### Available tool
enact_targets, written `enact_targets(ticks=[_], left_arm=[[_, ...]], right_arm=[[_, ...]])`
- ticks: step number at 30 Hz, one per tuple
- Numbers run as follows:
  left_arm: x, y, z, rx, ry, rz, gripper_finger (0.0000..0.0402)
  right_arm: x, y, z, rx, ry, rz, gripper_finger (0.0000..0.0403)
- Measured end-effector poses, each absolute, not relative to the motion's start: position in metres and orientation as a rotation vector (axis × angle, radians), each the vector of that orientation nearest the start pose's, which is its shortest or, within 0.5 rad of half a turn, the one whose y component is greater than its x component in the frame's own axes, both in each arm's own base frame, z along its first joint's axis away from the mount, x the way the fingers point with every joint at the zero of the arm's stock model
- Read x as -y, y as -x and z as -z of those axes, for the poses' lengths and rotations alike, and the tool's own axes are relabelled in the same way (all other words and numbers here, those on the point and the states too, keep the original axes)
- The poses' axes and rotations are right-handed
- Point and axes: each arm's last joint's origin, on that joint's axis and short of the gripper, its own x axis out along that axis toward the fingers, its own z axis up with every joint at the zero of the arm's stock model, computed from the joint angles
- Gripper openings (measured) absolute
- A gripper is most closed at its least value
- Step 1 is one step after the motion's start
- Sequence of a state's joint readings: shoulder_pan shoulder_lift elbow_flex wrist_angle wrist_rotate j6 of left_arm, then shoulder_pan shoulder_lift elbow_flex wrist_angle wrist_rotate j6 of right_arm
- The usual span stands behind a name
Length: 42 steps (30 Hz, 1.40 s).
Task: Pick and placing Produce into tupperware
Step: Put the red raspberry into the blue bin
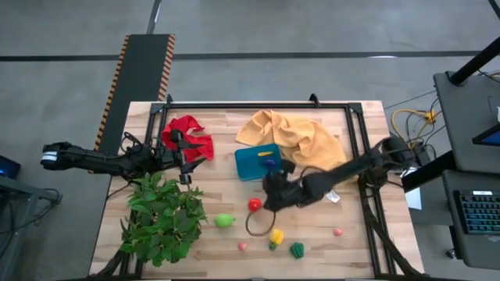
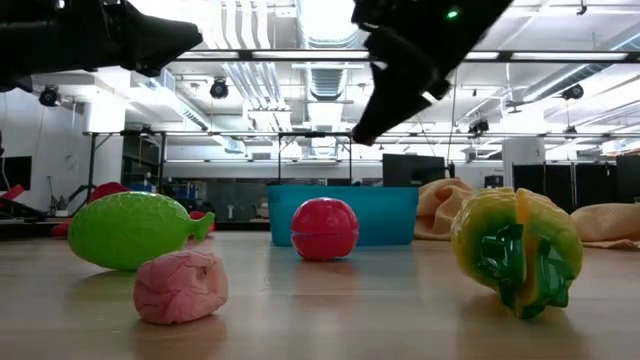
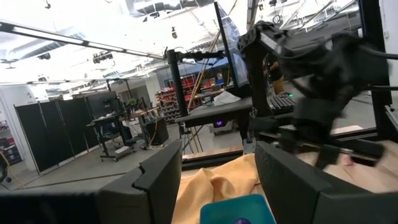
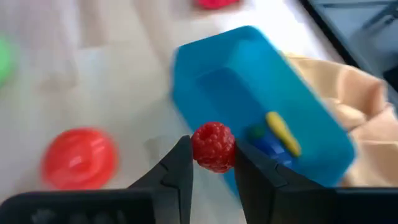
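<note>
**A:** On the table's left side, what was there?

**B:** Left gripper [image 1: 187, 152] hung over the red cloth [image 1: 190, 133], fingers spread, nothing between them. Leafy plant [image 1: 160, 218] sat near it. That arm looked to be waiting.

**A:** Middle?

**B:** Tupperware [image 1: 258, 162] stood beside the yellow cloth [image 1: 293, 133], with a yellow and a blue piece already in it [image 4: 281, 135]. Right gripper [image 4: 213, 163] was clamped on a red raspberry [image 4: 213, 146], just beside the container's near wall, not yet over it.

**A:** Left to do?

**B:** Plenty, judging by the table. Loose: light green piece [image 1: 225, 221], red ball [image 1: 255, 204], yellow-green one [image 1: 276, 236], dark green one [image 1: 297, 250], small pink bits [image 1: 337, 232]. Early on, I'd say: two in, one in transit.
</note>
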State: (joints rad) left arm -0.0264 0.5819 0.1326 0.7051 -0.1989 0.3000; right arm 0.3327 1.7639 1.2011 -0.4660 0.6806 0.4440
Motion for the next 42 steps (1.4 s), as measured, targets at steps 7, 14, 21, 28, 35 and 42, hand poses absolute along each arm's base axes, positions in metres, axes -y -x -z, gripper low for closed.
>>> enact_targets(ticks=[7,14,21,28,35,42], left_arm=[[-0.002,-0.139,-0.22,0.226,-0.269,-0.208,0.019],[-0.002,-0.139,-0.22,0.224,-0.269,-0.208,0.019],[-0.002,-0.139,-0.22,0.222,-0.269,-0.207,0.019],[-0.002,-0.139,-0.22,0.221,-0.27,-0.207,0.019],[-0.002,-0.139,-0.22,0.223,-0.27,-0.208,0.019],[-0.002,-0.139,-0.22,0.222,-0.27,-0.208,0.019]], right_arm=[[-0.043,-0.352,-0.21,-0.862,0.059,0.53,0.0081],[0.01,-0.353,-0.202,-0.933,-0.068,0.551,0.0087],[0.038,-0.348,-0.195,-0.98,-0.118,0.548,0.0083],[0.049,-0.347,-0.194,-0.991,-0.113,0.565,0.0091],[0.051,-0.346,-0.193,-0.998,-0.112,0.57,0.0101],[0.051,-0.346,-0.193,-1.006,-0.086,0.56,0.0137]])
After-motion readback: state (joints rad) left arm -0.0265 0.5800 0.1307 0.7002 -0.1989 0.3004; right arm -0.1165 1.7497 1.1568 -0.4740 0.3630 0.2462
